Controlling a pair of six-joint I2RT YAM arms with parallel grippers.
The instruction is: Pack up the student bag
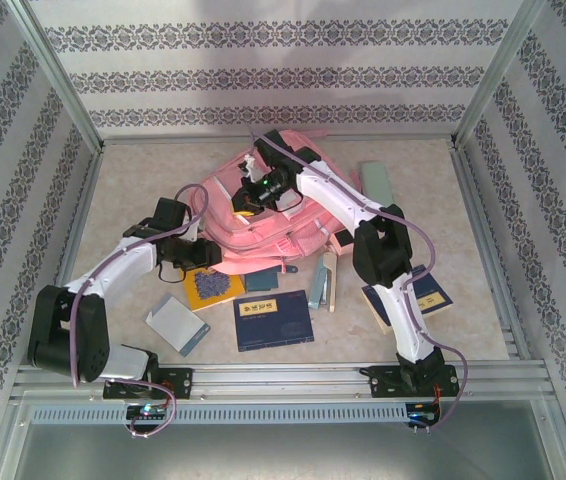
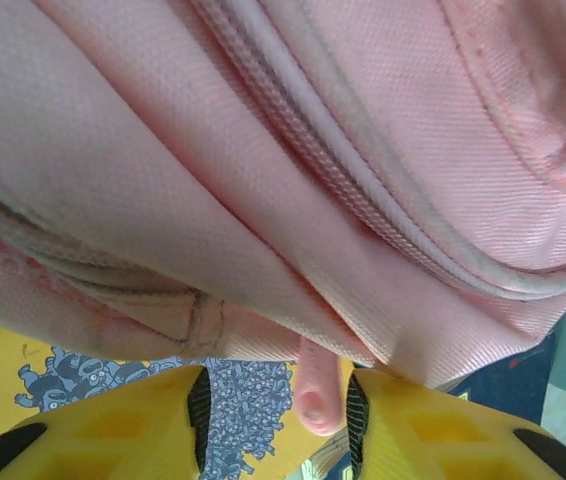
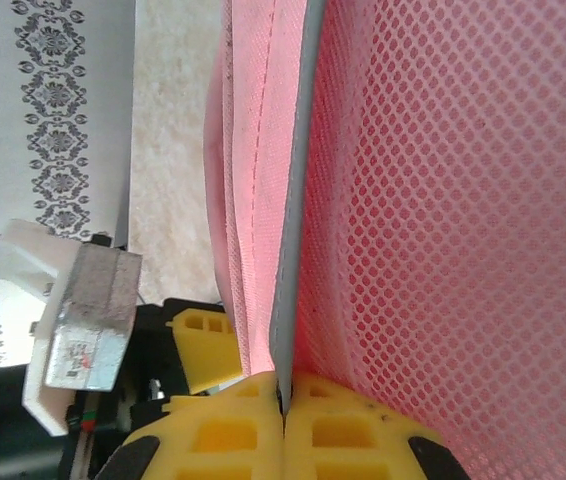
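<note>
Right end effector [image 3: 285, 400] pinches the student bag [image 1: 263, 238] rim, seemingly to hold it open; left end effector [image 2: 275, 418], released, straddles a pink tab [image 2: 315, 395].

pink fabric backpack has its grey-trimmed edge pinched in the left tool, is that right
No: the right tool pinches the grey-trimmed edge of the pink fabric backpack, shut on it, as the right wrist view shows.

Striped patterned wallpaper walls [image 1: 263, 60], beige speckled tabletop [image 1: 443, 250], aluminium frame [image 1: 283, 378].
</note>
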